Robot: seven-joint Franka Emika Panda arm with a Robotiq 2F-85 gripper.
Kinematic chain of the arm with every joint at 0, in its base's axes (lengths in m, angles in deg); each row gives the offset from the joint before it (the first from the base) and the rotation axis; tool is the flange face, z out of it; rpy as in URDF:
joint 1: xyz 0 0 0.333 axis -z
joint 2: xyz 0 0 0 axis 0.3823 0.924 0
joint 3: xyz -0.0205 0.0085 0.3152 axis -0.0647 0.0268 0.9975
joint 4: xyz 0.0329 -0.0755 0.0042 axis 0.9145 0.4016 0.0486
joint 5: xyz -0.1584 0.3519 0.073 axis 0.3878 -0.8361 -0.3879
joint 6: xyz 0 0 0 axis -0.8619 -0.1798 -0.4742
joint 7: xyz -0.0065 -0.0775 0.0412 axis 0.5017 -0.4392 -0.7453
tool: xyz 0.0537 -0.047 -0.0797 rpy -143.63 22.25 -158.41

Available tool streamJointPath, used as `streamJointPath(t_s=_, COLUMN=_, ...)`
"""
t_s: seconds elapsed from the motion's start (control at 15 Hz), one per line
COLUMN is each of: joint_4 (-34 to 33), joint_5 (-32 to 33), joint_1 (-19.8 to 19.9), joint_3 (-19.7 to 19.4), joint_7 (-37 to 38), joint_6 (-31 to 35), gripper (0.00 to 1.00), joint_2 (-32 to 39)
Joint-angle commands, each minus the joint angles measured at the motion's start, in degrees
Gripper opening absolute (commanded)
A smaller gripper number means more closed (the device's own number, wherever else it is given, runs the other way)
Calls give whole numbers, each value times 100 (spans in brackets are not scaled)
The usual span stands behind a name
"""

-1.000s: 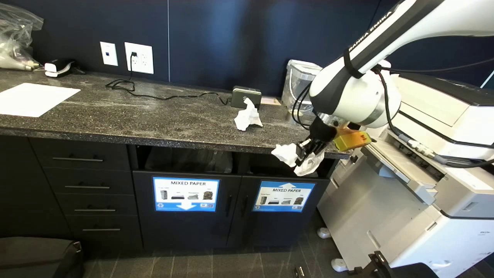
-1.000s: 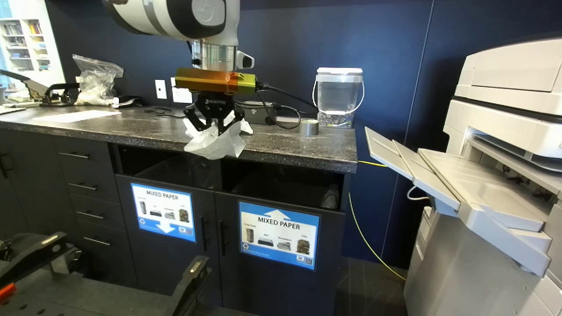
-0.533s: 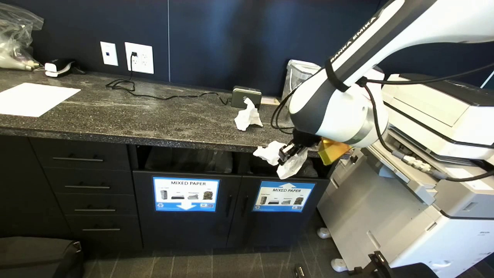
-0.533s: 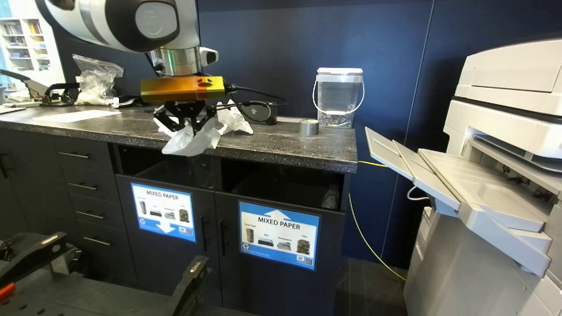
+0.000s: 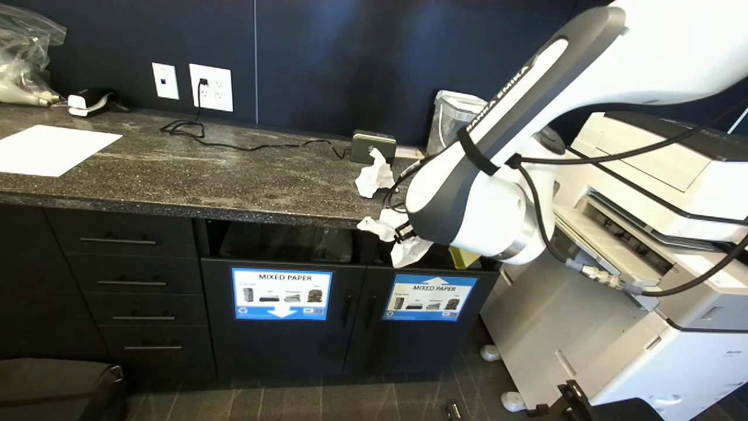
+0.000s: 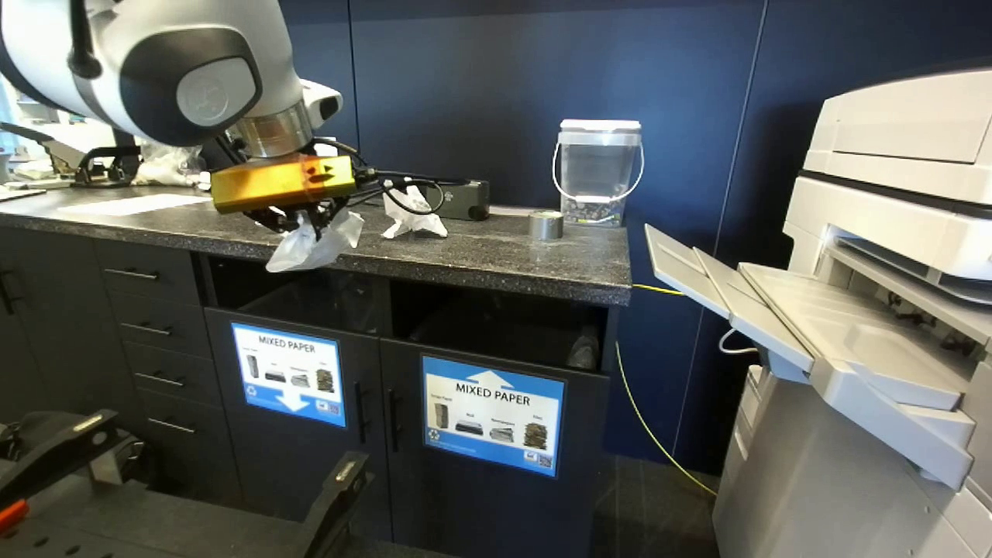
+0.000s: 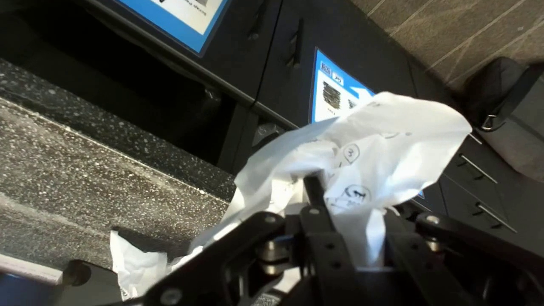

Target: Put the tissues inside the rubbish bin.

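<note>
One tissue pinched in the hand, shifted along the front of the worktop, probably toward a bin opening beneath; another tissue atop, unbinned.

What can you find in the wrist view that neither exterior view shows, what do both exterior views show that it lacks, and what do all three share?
Only the wrist view: circled dark marks on the held crumpled paper.

Only the exterior views: the lidded clear bucket, the copier and the flat white sheet.

Shared: the gripper pinching the held crumpled paper, a second crumpled paper on the countertop, and at least part of both MIXED PAPER signs.
</note>
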Motion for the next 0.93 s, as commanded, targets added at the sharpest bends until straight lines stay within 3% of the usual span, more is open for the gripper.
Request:
streamJointPath(t_s=0.0, joint_4=179, joint_5=831, joint_1=395, joint_3=20, joint_7=-109, joint_6=1533, gripper=16, joint_2=892)
streamJointPath(t_s=0.07, joint_4=207, joint_5=1003, joint_1=389, joint_3=-122, joint_7=-200, joint_6=1951, gripper=16, joint_2=1129)
streamJointPath(t_s=0.13, joint_4=253, joint_5=1827, joint_1=-379, joint_3=-1175, joint_7=478, joint_6=2273, gripper=16, joint_2=1140)
streamJointPath(t_s=0.4, joint_4=-163, joint_5=2668, joint_1=-1279, joint_3=-2672, joint_7=681, joint_6=3897, gripper=16, joint_2=2293)
streamJointPath(t_s=0.6, joint_4=-707, joint_5=2653, joint_1=-1718, joint_3=-3165, joint_7=1030, joint_6=4760, gripper=16, joint_2=3135)
streamJointPath(t_s=0.67, joint_4=-1105, joint_5=2498, joint_1=-1246, joint_3=-2676, joint_7=841, joint_6=4161, gripper=15, joint_2=3009)
streamJointPath(t_s=0.73, joint_4=-1442, joint_5=2435, joint_1=-1277, joint_3=-2664, joint_7=947, joint_6=4113, gripper=15, joint_2=3267)
streamJointPath(t_s=0.8, joint_4=-1734, joint_5=2570, joint_1=-1827, joint_3=-3187, joint_7=1407, joint_6=4135, gripper=15, joint_2=3492)
streamJointPath(t_s=0.87, joint_4=-1799, joint_5=2537, joint_1=-1882, joint_3=-3243, joint_7=1456, joint_6=4836, gripper=15, joint_2=4022)
